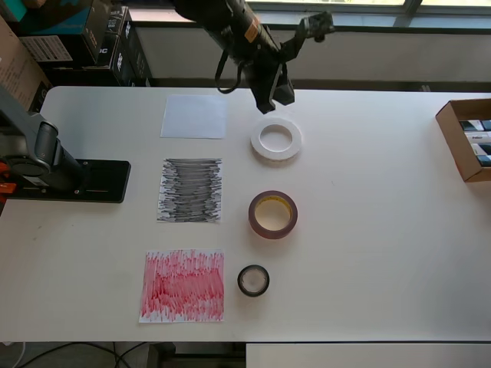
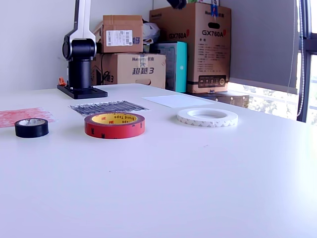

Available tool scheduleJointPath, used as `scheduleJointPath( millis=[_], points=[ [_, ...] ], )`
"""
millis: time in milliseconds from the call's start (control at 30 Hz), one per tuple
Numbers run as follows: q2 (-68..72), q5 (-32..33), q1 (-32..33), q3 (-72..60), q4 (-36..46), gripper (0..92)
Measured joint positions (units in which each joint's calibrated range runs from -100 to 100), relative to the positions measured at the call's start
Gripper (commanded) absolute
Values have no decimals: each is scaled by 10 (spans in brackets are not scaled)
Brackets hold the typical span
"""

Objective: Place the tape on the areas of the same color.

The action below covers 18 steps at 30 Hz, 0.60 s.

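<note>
In the overhead view my gripper (image 1: 275, 101) hangs just past the far rim of the white tape (image 1: 276, 138), nearly closed and holding nothing. The red-brown tape (image 1: 272, 215) with a yellowish core and the small black tape (image 1: 253, 280) lie in a column below the white one. To their left lie the white area (image 1: 194, 116), the black scribbled area (image 1: 190, 190) and the red scribbled area (image 1: 182, 285). The exterior view shows the white tape (image 2: 207, 117), red tape (image 2: 114, 124) and black tape (image 2: 31, 127) flat on the table. There the gripper is almost wholly above the frame.
The arm's black base (image 1: 69, 180) stands at the overhead view's left edge. An open cardboard box (image 1: 468, 138) sits at the right edge of the white table (image 1: 368, 230). Stacked cartons (image 2: 133, 49) stand beyond the table in the exterior view.
</note>
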Motion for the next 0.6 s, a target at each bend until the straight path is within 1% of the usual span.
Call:
scheduleJointPath(
  millis=[100, 167, 367, 433, 500, 600],
  points=[
    [35, 12, -7, 0, 0, 191],
    [59, 14, -6, 0, 0, 227],
    [110, 6, -6, 0, 0, 401],
    [124, 6, -6, 0, 0, 442],
    [138, 5, -6, 0, 0, 467],
    [157, 5, -6, 0, -15, 479]
  ],
)
